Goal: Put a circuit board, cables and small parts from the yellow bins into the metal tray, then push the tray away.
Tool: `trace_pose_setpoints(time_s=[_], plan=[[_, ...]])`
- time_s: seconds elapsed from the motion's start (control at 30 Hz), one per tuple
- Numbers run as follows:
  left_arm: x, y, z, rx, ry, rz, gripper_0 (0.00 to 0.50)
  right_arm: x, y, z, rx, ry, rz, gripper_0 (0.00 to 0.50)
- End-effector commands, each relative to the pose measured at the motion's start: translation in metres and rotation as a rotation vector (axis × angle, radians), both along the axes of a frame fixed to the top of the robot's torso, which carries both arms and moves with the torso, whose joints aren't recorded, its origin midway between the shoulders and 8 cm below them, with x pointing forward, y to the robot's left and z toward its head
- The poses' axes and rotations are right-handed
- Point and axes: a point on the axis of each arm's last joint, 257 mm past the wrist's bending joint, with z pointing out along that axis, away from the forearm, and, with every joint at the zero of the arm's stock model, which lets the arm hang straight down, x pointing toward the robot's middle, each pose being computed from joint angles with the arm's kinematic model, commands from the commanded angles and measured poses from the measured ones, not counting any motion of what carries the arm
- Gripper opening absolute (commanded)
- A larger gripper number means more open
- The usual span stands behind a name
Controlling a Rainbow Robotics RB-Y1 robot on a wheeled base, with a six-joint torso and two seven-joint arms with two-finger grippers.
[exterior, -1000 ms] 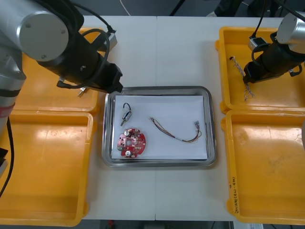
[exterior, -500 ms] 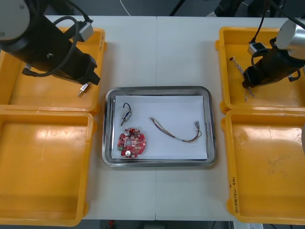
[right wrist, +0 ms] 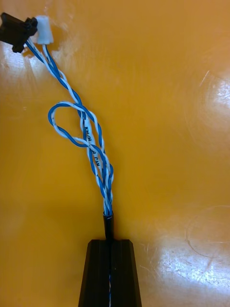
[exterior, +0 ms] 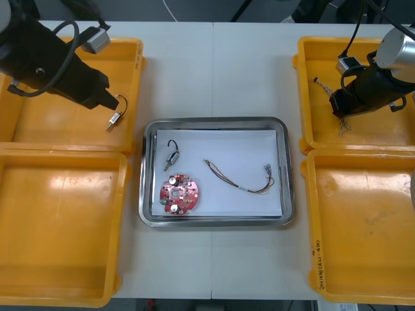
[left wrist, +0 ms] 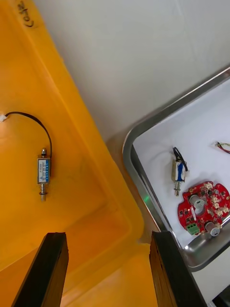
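From above, my right gripper (exterior: 338,111) is low in the far right bin (exterior: 382,137), at the blue and white cable (exterior: 342,127). Whether the cable has left the bin floor I cannot tell from here. My left gripper (exterior: 109,102) hangs over the far left bin (exterior: 133,71), near a small metal part (exterior: 115,119) lying there. The tray (exterior: 214,120) between the bins holds a board (exterior: 179,194), a second small metal part (exterior: 172,157) and a red and yellow cable (exterior: 241,180).

At my right wrist, the fingers are pressed together on the cable's black sleeve, and the twisted length loops away to its plugs (right wrist: 24,29). It is light and limp, so I expect it to swing and trail. The sleeve is probably the firmest hold, and the plugs might snag the bin wall.

At my left wrist, the fingers (left wrist: 53,249) stand spread with nothing between them, and the small metal part in the bin lies just beyond them.
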Motion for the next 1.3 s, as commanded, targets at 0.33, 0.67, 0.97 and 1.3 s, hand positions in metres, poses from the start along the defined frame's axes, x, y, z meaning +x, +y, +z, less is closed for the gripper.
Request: trace_pose_setpoints(time_s=[0.33,0.67,0.97,1.3], plan=[[0.050,0.023,0.016,-0.011,-0.179,-0.097,0.500,-0.016,-0.007,0.039,-0.058,0.011,0.028,0.000],[0.064,0.040,0.002,0.051,-0.208,-0.112,0.500,-0.052,0.002,0.100,-0.063,0.038,0.069,0.000],[0.074,0.040,-0.011,0.099,-0.235,-0.103,0.500,-0.068,0.030,0.145,-0.100,-0.029,0.166,0.000],[0.076,0.045,-0.042,0.147,-0.261,-0.139,0.500,-0.077,0.093,0.168,-0.146,-0.126,0.369,0.000]])
